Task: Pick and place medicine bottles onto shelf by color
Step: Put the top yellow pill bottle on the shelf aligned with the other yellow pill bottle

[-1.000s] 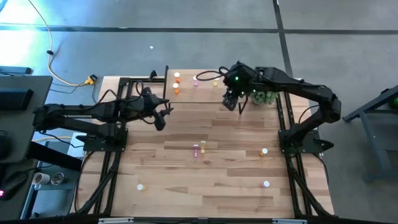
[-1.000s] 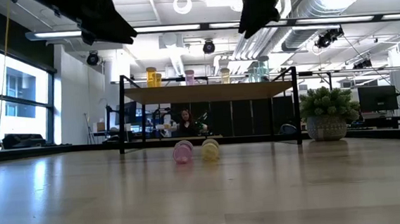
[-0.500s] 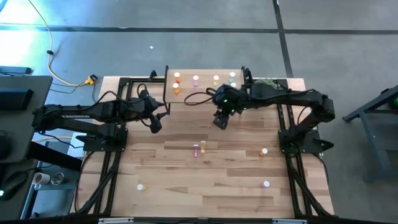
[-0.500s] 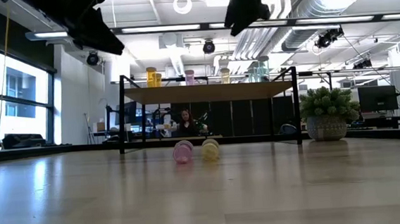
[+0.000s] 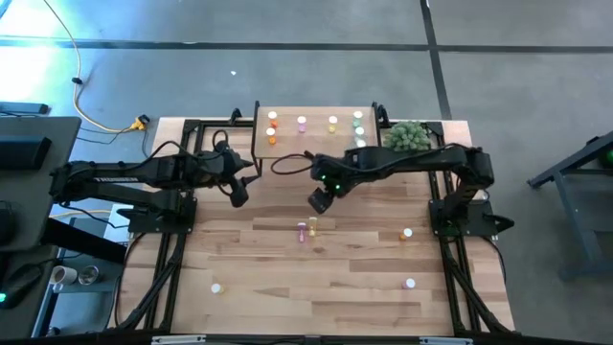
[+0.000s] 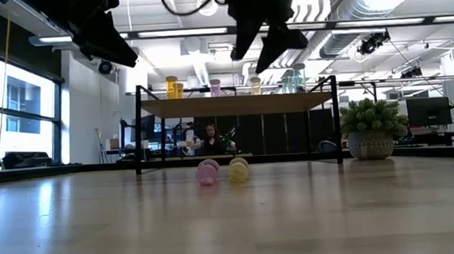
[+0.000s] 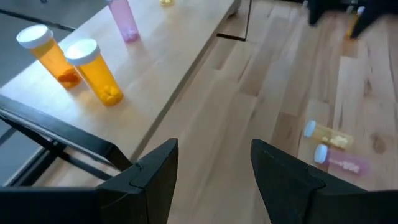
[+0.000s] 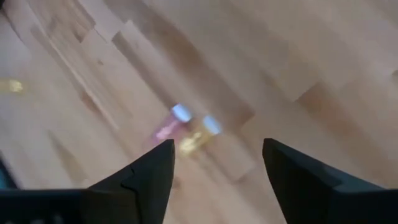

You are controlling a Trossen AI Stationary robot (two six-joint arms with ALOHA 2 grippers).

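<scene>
Fingers of the right gripper [image 5: 320, 200] hang spread and empty above the pink bottle [image 5: 302, 231] and yellow bottle [image 5: 312, 226] lying on the bench [image 5: 287, 278], seemingly lining up a pick; the left gripper [image 5: 238, 192] waits open beside the shelf [image 5: 316, 134].

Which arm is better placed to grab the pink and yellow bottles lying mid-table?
Right, probably. The right gripper hangs open well above the pink bottle and yellow bottle, both in its wrist view. The left gripper, also open, sits farther off beside the shelf.
</scene>
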